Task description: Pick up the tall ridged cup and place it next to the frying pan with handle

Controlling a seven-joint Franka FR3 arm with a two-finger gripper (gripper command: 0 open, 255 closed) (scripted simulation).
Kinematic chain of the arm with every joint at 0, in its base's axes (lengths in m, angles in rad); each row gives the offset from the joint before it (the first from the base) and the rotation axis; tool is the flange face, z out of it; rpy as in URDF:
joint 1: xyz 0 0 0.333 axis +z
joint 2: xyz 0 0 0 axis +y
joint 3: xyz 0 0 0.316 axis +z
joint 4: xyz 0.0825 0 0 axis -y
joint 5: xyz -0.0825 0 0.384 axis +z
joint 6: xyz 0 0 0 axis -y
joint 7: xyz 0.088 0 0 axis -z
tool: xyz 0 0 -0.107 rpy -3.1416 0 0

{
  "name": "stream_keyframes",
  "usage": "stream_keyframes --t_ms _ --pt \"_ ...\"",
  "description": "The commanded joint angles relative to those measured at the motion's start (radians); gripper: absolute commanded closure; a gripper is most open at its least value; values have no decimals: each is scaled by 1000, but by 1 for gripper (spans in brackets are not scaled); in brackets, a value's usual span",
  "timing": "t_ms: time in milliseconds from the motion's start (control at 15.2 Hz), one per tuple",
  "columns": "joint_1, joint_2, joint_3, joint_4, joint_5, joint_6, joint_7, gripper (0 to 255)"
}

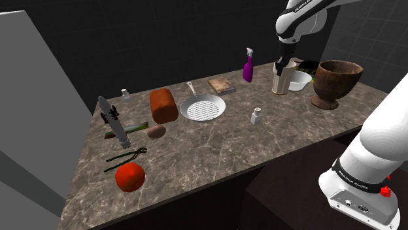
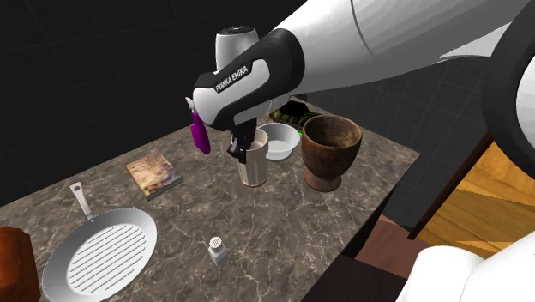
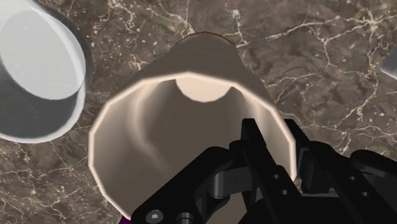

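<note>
1. Tall ridged cup (image 1: 281, 82) (image 2: 254, 169) (image 3: 172, 127): beige, upright on the dark marbled bench (image 1: 216, 153) (image 2: 343, 219), at the far side in the shoulder view.
2. Neighbours of the cup: a white bowl (image 1: 301, 81) (image 2: 276, 141) (image 3: 38, 70) lies just beside it. A brown goblet (image 1: 335, 82) (image 2: 331, 153) stands near, beyond the bowl toward the shoulder view's right. A purple spray bottle (image 1: 248, 67) (image 2: 199, 133) stands near on the opposite side.
3. Gripper (image 1: 282, 65) (image 2: 240, 151) (image 3: 289, 145): all black, pointing straight down onto the cup's rim. In the wrist view its 2 fingers straddle the cup's wall, 1 inside the mouth and 1 outside, and appear clenched on that wall.
4. Cup base: in both exterior views it rests on the bench, not lifted.
5. Frying pan (image 1: 203, 108) (image 2: 101, 253): round, ridged, pale grey, with its handle pointing away from the stand. It lies well apart from the cup, toward the shoulder view's left.
6. Between pan and cup: a book (image 1: 221, 85) (image 2: 154, 174) lies flat, and a small white shaker (image 1: 256, 116) (image 2: 217, 250) stands nearer the bench's front edge.
</note>
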Motion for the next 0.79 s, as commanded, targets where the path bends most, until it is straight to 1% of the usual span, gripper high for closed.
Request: stream_keyframes --t_ms 0,726 --pt "0 -12 1 15 -5 -26 2 255" --pt "1 -73 12 109 -27 -176 17 255"
